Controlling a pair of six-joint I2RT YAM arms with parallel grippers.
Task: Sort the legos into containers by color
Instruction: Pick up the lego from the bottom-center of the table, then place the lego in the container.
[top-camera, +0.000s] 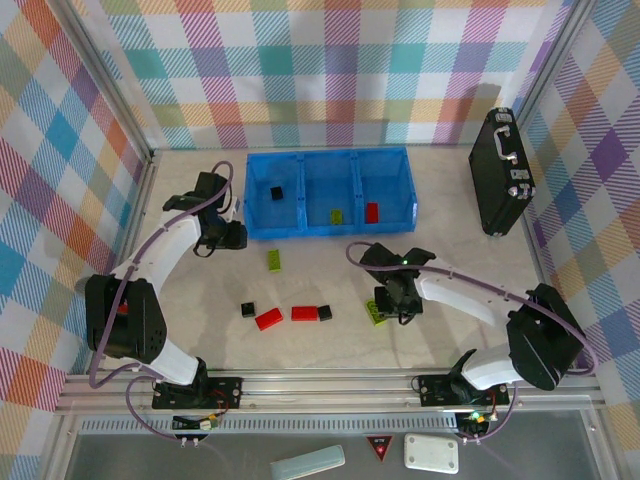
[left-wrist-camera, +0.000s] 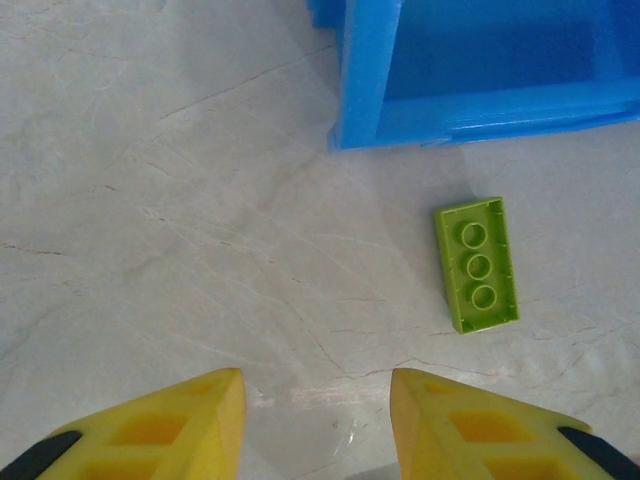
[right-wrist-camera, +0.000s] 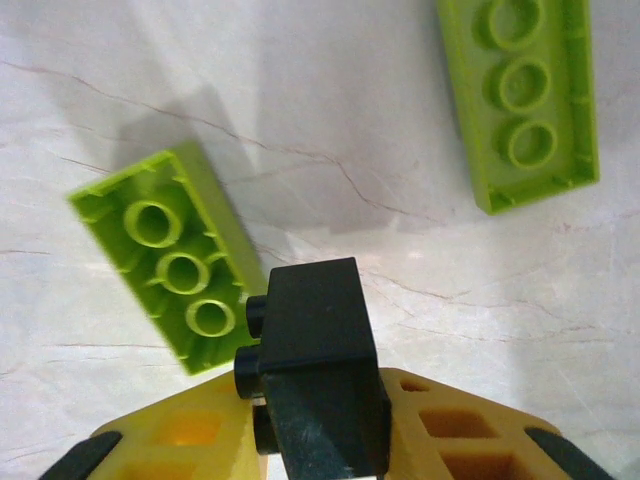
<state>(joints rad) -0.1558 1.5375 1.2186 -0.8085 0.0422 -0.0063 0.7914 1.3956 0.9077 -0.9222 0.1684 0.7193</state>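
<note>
Two lime bricks lie on table below R tool, which grips a black brick; L tool empty, jaws apart, nr blue tray corner w/ third lime brick.

Overhead looks down from behind; wrist cameras close, downward, sharing tabletop.

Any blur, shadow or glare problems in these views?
Right wrist: black brick close, slightly soft; grey shadow beside the nearer green brick. Left wrist: flat green brick sharp, fingertips soft. Top external: even light, no glare.
</note>
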